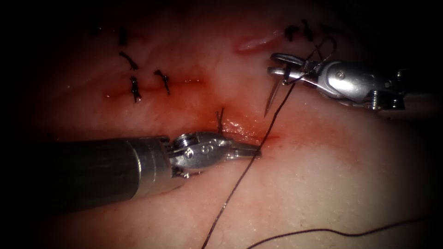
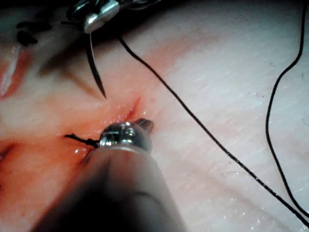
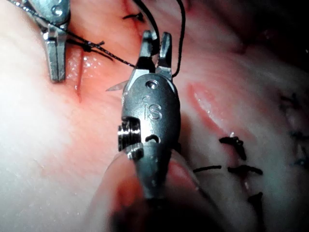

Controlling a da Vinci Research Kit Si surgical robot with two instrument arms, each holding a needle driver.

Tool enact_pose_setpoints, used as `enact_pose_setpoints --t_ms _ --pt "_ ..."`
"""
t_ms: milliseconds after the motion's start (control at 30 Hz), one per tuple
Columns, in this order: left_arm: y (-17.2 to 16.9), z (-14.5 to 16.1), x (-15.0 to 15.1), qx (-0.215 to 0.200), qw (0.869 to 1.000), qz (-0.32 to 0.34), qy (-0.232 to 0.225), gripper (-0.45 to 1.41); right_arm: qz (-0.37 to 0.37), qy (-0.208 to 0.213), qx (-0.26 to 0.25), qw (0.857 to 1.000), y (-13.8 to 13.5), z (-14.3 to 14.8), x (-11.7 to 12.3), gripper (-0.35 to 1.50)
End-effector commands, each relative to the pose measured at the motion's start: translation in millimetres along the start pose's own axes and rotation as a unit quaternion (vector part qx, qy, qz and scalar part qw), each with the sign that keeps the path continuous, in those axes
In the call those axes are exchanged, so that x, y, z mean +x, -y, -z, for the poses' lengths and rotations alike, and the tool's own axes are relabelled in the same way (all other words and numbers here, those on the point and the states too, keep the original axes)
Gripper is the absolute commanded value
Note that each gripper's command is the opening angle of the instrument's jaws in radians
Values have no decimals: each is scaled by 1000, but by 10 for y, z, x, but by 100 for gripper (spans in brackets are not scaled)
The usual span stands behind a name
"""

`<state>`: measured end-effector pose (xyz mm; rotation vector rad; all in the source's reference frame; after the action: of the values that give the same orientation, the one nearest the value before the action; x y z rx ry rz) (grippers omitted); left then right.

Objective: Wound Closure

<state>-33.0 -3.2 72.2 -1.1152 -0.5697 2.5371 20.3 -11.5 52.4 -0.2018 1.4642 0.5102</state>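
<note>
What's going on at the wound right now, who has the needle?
The right arm's pincer holds the curved steel needle near its rear end, clear of the pale pork tissue, tip pointing down toward the cut. The dark suture thread runs from the needle down past the right end of the red cut. The left arm's pincer sits closed at that end of the cut; whether it pinches anything is unclear. Finished dark stitches lie to the left.

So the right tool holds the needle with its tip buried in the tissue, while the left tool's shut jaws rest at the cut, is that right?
Not quite: the needle hangs from the right tool with its tip free above the tissue, as the endoscope view shows. The left tool does rest shut at the cut.
</note>
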Motion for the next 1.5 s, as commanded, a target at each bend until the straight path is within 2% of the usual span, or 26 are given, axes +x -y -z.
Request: enact_pose_setpoints --t_ms 33,133,367,767,1333,1500 --pt "4 -9 2 0 1000 -1 0 -18 2 -2 0 1000 -1 -15 -1 -35" --pt "-4 -16 -2 3 1000 -1 19 -10 8 -6 3 1000 -1 -20 -4 -35" --pt "-13 -16 -3 10 999 5 37 -3 28 -6 8 1000 5 -22 -7 -35" --pt "-17 -11 3 13 999 3 39 4 52 13 16 998 17 -21 -28 -35" --pt "-15 -5 5 14 999 2 40 10 60 14 22 998 32 -18 -31 -35" --pt "-11 2 6 19 999 4 41 10 70 23 28 997 34 -17 -48 -35"
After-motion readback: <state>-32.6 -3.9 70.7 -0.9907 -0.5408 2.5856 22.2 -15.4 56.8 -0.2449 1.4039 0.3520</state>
